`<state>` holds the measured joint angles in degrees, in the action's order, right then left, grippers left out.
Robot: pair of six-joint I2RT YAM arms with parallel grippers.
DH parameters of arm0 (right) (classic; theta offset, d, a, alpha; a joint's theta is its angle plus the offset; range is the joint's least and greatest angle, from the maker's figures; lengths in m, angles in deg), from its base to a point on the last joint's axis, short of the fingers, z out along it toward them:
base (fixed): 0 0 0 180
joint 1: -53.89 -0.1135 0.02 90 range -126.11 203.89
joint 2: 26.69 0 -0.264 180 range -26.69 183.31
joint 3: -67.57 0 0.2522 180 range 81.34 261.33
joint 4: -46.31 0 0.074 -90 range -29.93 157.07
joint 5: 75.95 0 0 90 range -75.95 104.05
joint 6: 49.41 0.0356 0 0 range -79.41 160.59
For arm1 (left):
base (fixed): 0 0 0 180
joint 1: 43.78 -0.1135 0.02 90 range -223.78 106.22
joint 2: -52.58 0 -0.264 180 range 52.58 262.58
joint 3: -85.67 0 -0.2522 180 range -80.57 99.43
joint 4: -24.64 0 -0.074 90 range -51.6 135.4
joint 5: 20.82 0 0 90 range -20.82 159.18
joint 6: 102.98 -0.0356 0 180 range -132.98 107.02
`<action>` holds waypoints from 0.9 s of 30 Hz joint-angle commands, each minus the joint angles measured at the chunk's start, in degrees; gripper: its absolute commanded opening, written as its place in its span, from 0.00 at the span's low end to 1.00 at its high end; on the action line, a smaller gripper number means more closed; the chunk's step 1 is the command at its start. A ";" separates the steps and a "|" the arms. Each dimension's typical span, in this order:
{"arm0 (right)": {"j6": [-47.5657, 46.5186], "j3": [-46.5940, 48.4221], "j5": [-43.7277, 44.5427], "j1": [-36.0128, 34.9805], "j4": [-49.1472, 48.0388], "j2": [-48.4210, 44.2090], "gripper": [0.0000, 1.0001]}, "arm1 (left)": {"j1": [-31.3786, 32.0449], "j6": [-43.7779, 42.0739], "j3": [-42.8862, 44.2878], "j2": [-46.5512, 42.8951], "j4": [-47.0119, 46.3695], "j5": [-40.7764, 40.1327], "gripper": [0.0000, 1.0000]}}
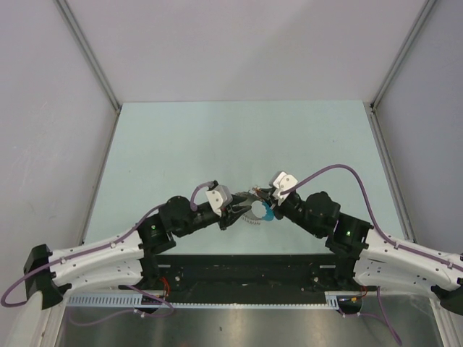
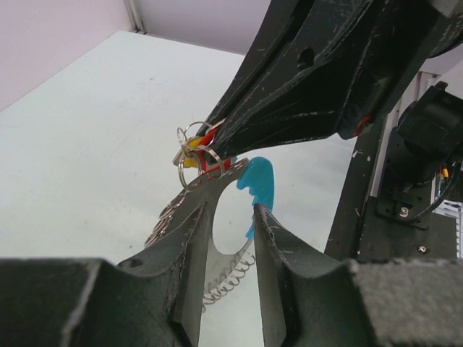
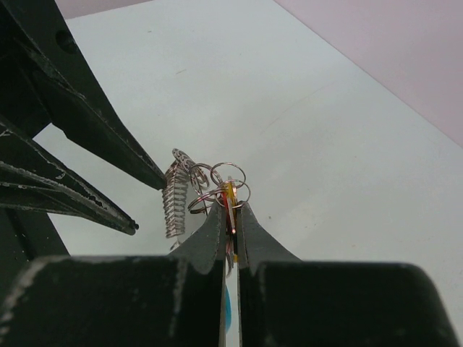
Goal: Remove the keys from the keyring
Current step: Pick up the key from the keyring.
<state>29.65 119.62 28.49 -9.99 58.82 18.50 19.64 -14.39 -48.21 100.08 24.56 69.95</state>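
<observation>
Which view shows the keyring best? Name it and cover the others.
Left wrist view: the keyring shows its silvery coil and blue arc up close, framed by the open fingers of the left gripper. The right wrist view shows only a stretch of coil and a blue sliver; the top external view shows it tiny.

A pale green table (image 1: 217, 137) is enclosed on three sides by plain lilac-white walls (image 1: 246, 43). Metal frame posts (image 1: 89, 54) are fitted at both far corners. A slotted white cable duct (image 1: 101, 298) is mounted along the near edge.
</observation>
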 commanded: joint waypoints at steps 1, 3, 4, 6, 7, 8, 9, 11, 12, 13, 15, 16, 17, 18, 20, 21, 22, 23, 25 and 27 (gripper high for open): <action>1.18 3.73 2.17 -0.19 -2.61 -0.10 0.00 | 0.22 1.06 0.86 1.09 -4.96 2.30 0.35; 1.18 3.82 2.61 -0.11 -2.61 0.07 0.00 | 0.30 0.97 0.86 1.36 -5.49 2.74 0.34; 1.18 3.82 2.70 -0.19 -2.52 0.07 0.00 | 0.30 0.97 0.86 1.54 -6.19 2.65 0.34; 1.27 3.90 2.70 -0.11 -2.43 0.16 0.00 | 0.30 0.97 0.86 2.06 -6.98 2.74 0.33; 1.36 3.91 2.88 -0.19 -2.52 0.25 0.00 | 0.30 1.06 1.04 2.33 -7.59 2.74 0.33; 1.45 3.91 2.88 -0.20 -2.52 0.25 0.00 | 0.30 1.06 1.13 3.02 -7.77 2.65 0.33; 1.53 3.91 2.88 -0.20 -2.61 0.42 0.00 | 0.22 1.06 1.39 3.38 -8.04 2.30 0.33; 1.54 3.82 2.96 -0.20 -2.52 0.43 0.00 | 0.30 1.06 1.74 4.08 -8.74 1.86 0.33; 1.62 3.90 2.97 -0.28 -2.52 0.43 0.00 | 0.30 2.62 1.83 4.61 -9.09 0.99 0.33; 1.62 3.91 3.14 -0.11 -2.52 0.43 0.00 | 0.30 2.90 1.92 4.87 -9.44 0.63 0.32; 1.80 3.91 3.23 -0.20 -2.35 0.43 0.00 | 0.30 3.34 2.01 5.49 -10.32 0.02 0.33; 1.80 3.91 3.32 -0.28 -2.35 0.60 0.00 | 0.39 3.52 2.09 5.67 -10.67 -0.16 0.33; 1.80 3.91 3.40 -0.20 -2.35 0.51 0.00 | 0.30 3.69 2.09 5.75 -11.28 -0.16 0.33; 1.80 3.91 3.58 -0.20 -2.35 0.69 0.00 | 0.39 3.78 2.09 6.02 -11.73 -0.25 0.33; 1.89 3.99 3.84 -0.20 -2.26 0.69 0.00 | 0.48 3.87 2.09 6.54 -12.26 -0.60 0.33; 1.89 3.91 3.84 -0.20 -2.43 0.78 0.00 | 0.48 4.13 2.09 6.72 -12.52 -2.34 0.33; 1.97 3.99 3.84 -0.20 -2.35 0.78 0.00 | 0.57 4.05 2.27 7.16 -12.61 -3.40 0.33; 1.97 3.99 3.76 -0.20 -2.43 0.78 0.00 | 0.57 3.96 2.18 7.25 -12.70 -3.93 0.33; 2.06 3.99 3.76 -0.28 -2.52 0.87 0.00 | 0.74 3.87 2.09 7.60 -13.14 -5.34 0.33; 2.15 3.99 3.76 -0.28 -2.43 0.87 0.00 | 0.66 3.43 2.27 8.04 -13.14 -6.31 0.33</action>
<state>30.63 120.38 31.18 -10.03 59.54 19.50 19.86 -12.31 -48.21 107.47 15.11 67.97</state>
